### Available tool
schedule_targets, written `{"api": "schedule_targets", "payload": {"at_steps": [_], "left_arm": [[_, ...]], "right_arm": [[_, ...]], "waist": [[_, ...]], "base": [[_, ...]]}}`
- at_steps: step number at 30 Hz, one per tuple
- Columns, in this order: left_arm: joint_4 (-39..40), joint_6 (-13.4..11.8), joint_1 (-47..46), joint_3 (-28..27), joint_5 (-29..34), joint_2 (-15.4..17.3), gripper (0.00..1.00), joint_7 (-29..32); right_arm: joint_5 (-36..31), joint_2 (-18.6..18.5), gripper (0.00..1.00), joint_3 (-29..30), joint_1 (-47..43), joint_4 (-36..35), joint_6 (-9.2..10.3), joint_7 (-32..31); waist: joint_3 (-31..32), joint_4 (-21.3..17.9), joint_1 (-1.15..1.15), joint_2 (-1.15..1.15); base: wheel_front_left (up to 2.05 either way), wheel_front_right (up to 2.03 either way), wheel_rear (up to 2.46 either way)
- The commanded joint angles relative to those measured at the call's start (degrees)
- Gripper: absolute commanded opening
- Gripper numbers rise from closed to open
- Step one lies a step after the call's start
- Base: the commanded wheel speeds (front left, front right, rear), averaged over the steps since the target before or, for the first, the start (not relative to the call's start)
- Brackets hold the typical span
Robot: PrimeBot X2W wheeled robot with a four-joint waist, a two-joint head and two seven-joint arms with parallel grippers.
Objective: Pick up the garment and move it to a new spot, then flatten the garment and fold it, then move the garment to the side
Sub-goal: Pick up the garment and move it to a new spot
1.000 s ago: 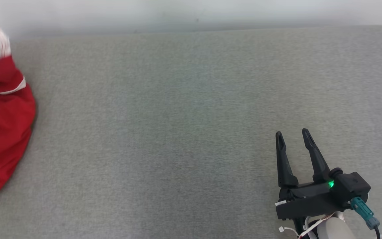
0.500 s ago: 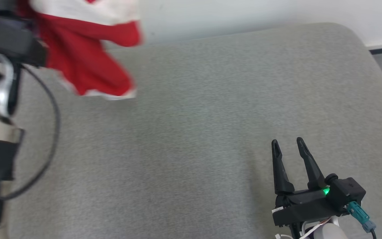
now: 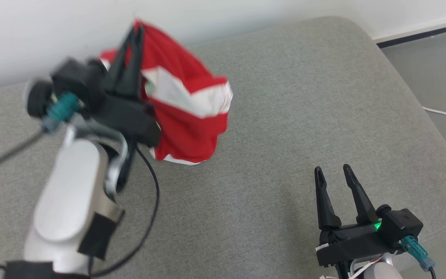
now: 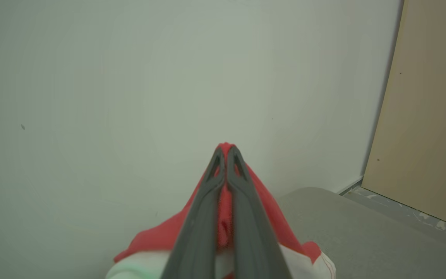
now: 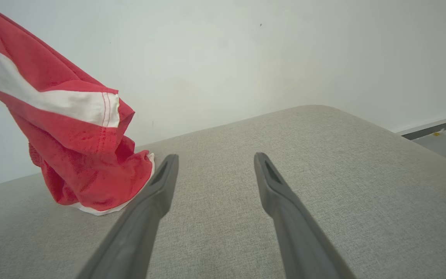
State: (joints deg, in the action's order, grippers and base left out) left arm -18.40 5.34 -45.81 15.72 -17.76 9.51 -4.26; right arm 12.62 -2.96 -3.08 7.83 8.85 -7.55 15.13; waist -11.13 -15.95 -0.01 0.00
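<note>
The garment [image 3: 186,116] is red with white bands and hangs bunched from my left gripper [image 3: 138,29], which is shut on its top edge at the upper left of the head view. The left wrist view has the red cloth [image 4: 263,209] pinched between the two closed fingers [image 4: 203,201], tips at my left gripper [image 4: 226,149]. In the right wrist view the garment [image 5: 72,155] dangles at the left, its lowest fold touching the grey cushion [image 5: 323,186]. My right gripper [image 3: 332,169] stands open and holds nothing at the lower right, fingers [image 5: 157,190] spread over bare cushion.
A wide grey fabric cushion [image 3: 285,116] spans the scene, rounded at its right corner, with a white wall [image 3: 52,23] behind it. Grey floor and a white cable [image 3: 445,115] lie off the right edge. A beige panel [image 4: 428,116] stands at the right of the left wrist view.
The head camera has turned, shifting the whole picture. My left arm has come in from the left carrying the garment, now lifted over the cushion's upper left part. The right gripper stays open but has moved sideways.
</note>
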Motion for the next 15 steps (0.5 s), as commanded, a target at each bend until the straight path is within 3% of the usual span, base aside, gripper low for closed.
{"api": "schedule_targets", "payload": {"at_steps": [1,11,12,13,15], "left_arm": [[-0.75,-0.53,2.16,0.11,-0.54,-0.54,0.0,-0.84],[-11.48,-0.51,13.73,3.31,-2.29,-3.44,0.0,-3.81],[-12.41,-0.33,14.02,3.79,-2.35,-3.67,0.36,-4.22],[-13.07,-0.23,14.08,4.15,-2.32,-3.9,1.0,-4.76],[-13.85,0.16,14.18,4.6,-2.81,-4.31,1.0,-6.25]], "right_arm": [[0.18,0.15,1.0,-0.27,-0.26,0.07,0.12,0.04],[0.03,0.15,1.0,-0.13,0.49,1.17,0.12,0.04],[-0.04,0.14,1.0,-0.13,0.54,1.29,0.12,0.04],[-0.22,0.15,1.0,-0.23,0.59,1.34,0.12,0.04],[-0.59,0.14,1.0,-0.37,0.52,1.46,0.12,0.04]], "waist": [[-0.5,-0.72,0.01,0.0],[-1.03,0.49,0.01,0.0],[-0.87,0.89,0.01,0.0],[-0.66,1.24,0.01,0.0],[-0.11,2.04,0.01,0.0]], "base": [[0.0,0.0,0.0],[0.0,0.0,0.0],[0.0,0.0,0.0],[0.0,0.0,0.0],[0.0,0.0,0.0]]}}
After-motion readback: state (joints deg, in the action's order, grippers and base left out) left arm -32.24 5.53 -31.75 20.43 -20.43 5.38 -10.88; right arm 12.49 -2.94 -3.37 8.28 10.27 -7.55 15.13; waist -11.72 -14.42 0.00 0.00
